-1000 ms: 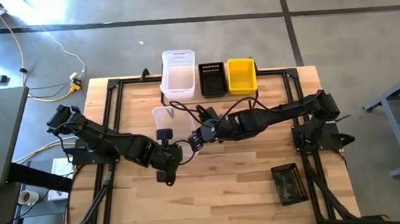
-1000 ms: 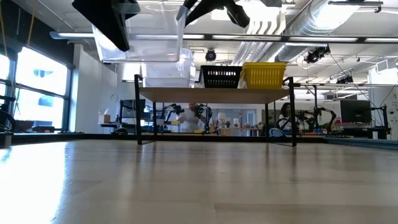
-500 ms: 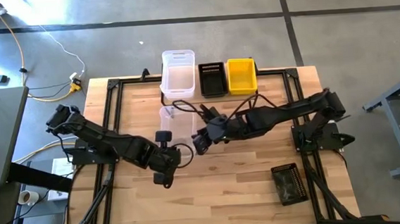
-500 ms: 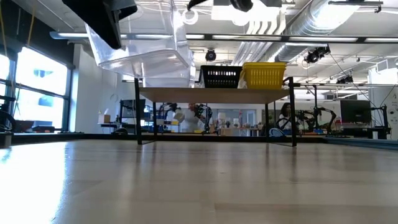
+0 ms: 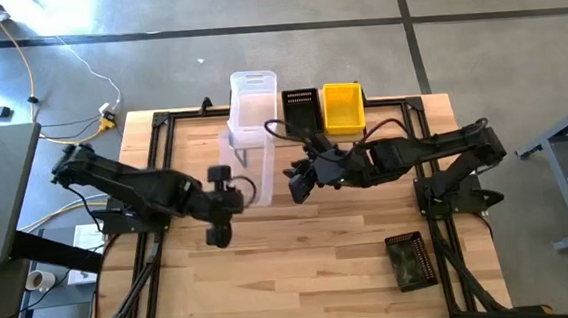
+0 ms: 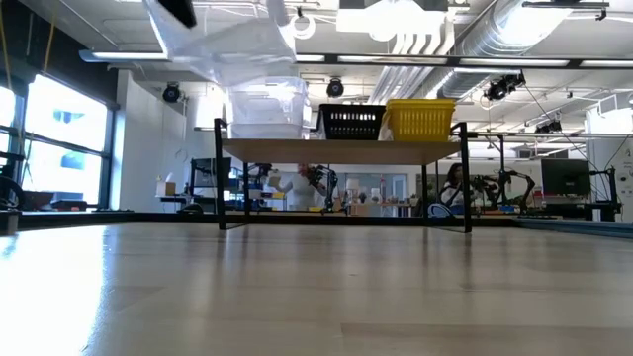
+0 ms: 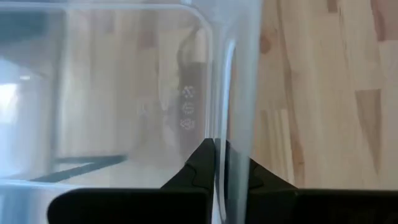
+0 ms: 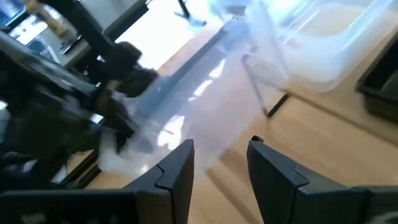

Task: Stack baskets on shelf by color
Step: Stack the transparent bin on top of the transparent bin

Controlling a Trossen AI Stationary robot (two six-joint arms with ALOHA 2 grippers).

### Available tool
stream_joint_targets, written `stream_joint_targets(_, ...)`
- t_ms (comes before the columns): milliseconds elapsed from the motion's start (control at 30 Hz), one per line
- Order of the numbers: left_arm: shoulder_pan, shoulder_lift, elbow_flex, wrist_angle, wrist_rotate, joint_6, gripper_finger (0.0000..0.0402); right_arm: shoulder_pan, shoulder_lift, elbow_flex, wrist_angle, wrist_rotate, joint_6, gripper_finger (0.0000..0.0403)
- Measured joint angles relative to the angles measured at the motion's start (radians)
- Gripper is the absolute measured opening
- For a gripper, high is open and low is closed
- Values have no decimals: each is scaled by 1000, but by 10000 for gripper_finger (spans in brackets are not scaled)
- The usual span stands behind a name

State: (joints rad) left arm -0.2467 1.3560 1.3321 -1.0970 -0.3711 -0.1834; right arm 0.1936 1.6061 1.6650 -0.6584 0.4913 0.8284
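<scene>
From above, the left gripper (image 5: pixel 238 189) holds a clear basket (image 5: pixel 242 154) in the air just in front of the shelf (image 5: pixel 374 123), where another clear basket (image 5: pixel 253 103), a black basket (image 5: pixel 302 112) and a yellow basket (image 5: pixel 343 107) sit side by side; a second black basket (image 5: pixel 408 261) lies far off on the table (image 5: pixel 322 267). The right gripper (image 5: pixel 297 183) hovers beside the carried basket with its fingers apart, holding nothing. From table height, the carried basket (image 6: pixel 232 44) hangs tilted, above and just in front of the clear one on the shelf (image 6: pixel 265 112). The left wrist view shows the fingers (image 7: pixel 202 165) pinched together on the basket's thin wall (image 7: pixel 239 93). The right wrist view shows its fingers (image 8: pixel 177 168) spread before the basket (image 8: pixel 186 112). To nest it cleanly, I would level it first, line it up over the clear one, then lower it straight.
</scene>
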Motion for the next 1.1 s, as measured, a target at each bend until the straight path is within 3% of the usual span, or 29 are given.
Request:
stream_joint_targets(267, 127, -30, 168, -125, 0, 172, 0, -16, -11, -2, -24, 40, 0, 133)
stream_joint_targets(600, 401, -32, 332, -149, 5, 500, 0, -19, -10, -2, -30, 109, 6, 133)
stream_joint_targets(900, 677, -32, 386, 24, 104, 766, 0, -19, -9, -2, -30, 163, 8, 133)
stream_joint_targets(1100, 791, -21, 386, 129, 164, 831, 0, -22, -9, -2, -39, 191, 8, 133)
